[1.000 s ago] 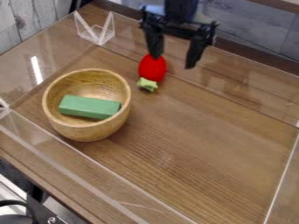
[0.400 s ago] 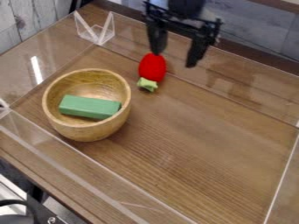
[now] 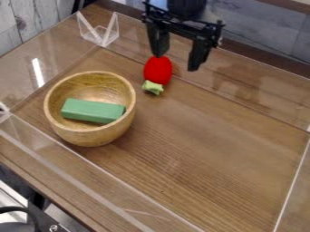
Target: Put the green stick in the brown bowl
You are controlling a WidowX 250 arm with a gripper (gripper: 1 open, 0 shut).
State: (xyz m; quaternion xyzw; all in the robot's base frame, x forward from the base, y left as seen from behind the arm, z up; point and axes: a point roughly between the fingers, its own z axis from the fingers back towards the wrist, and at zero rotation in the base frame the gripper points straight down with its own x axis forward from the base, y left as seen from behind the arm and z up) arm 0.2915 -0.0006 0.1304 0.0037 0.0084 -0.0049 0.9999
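Camera view: the green stick [image 3: 93, 111] lies flat inside the brown bowl [image 3: 71, 130], at the left of the wooden table [image 3: 218, 154]. At the far side the gripper [image 3: 179, 57] hangs pointing down, its 2 fingers [image 3: 198, 56] spread wide and holding nothing, just above the red strawberry toy [image 3: 157, 73].

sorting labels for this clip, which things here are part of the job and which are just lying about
Part of the job:
- green stick, already lying in the bowl
- brown bowl
- end effector, open, empty, above the red toy

Just lying about:
- red strawberry toy on the table
- clear plastic stand at the back
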